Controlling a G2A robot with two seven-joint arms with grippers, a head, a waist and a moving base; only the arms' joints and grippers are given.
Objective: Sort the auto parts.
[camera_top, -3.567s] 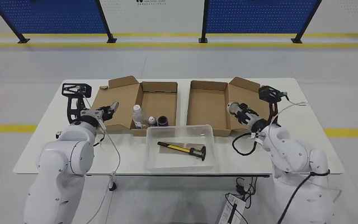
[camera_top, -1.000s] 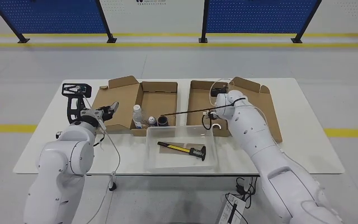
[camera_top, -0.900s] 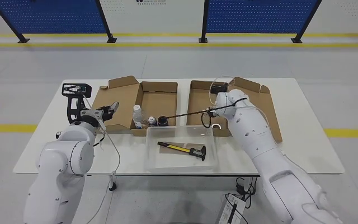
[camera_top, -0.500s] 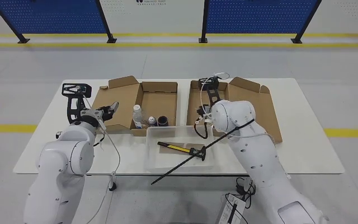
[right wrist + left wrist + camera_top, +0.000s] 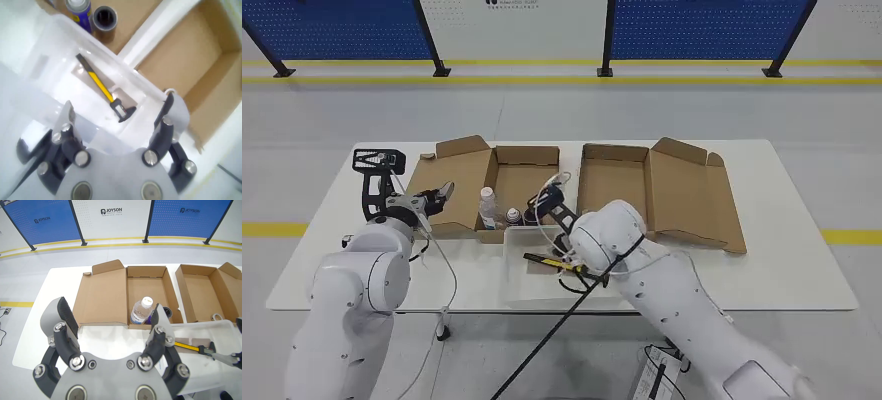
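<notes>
A digital caliper with a yellow beam and a black head lies flat and slanted on the floor of the clear bin, which sits at the near middle of the table. Its beam points far-left and its head near-right. Just beyond the bin, the open left cardboard box holds three upright items along its near wall: a clear water bottle with a white cap, a purple can beside it, and a dark cylinder to their right. The open right cardboard box holds a small pale ring at its near wall.
</notes>
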